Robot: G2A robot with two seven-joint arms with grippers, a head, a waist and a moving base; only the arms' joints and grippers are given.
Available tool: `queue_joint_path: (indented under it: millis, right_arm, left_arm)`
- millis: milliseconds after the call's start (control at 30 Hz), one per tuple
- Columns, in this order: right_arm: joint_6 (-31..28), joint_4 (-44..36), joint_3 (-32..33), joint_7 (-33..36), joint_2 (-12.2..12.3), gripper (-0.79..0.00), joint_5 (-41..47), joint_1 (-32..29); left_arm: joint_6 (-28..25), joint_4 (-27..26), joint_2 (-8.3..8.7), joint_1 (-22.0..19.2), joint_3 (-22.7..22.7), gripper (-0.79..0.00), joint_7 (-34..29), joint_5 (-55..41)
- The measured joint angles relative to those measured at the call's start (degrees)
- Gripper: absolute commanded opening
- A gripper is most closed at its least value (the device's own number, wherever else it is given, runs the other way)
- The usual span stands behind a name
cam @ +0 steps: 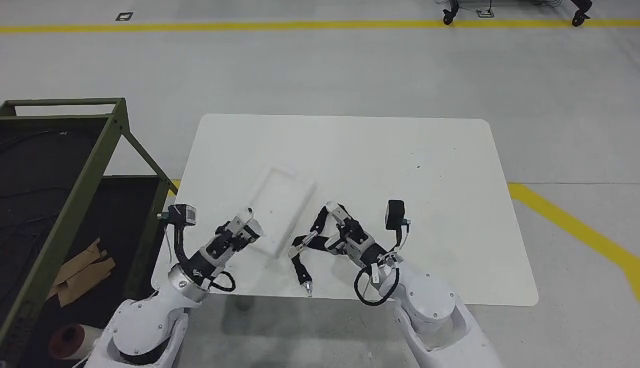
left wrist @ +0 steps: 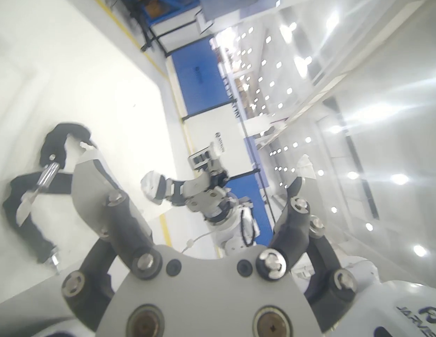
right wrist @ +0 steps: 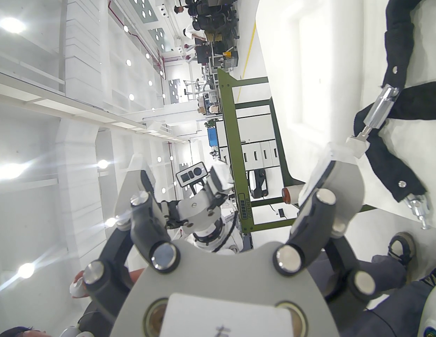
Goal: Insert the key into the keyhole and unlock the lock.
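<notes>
Chain lock point(right wrist: 397, 40) in a black sleeve, lying at the near edge of the counter point(cam: 430, 188) between the two arms. Its silver cylinder point(right wrist: 383, 105) and the key point(right wrist: 358, 139) at the cylinder's mouth are legible in both wrist views. From above they are too small to make out. How deeply the key sits cannot be told.

Right end effector point(right wrist: 235, 157): fingers apart, well above the counter. Left end effector point(left wrist: 195, 163): fingers apart, also well above the counter. White tray point(cam: 282, 206) just beyond.

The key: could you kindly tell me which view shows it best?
The right wrist view: the key is close, in the lock cylinder. The left wrist view shows it less plainly; the top view, barely.
</notes>
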Motion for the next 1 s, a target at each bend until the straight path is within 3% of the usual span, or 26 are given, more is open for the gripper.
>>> queue_joint_path:
  millis: [100,1000]
  right_arm:
    - [0.0,0.0,0.0,0.0,0.0,0.0,0.0,0.0]
    - [0.0,0.0,0.0,0.0,0.0,0.0,0.0,0.0]
  left_arm:
    - [-3.75,0.59,0.05,2.26,-2.46,0.0,1.88,-3.03]
    - [-3.02,1.16,0.11,2.56,-3.11,0.0,2.25,-3.16]
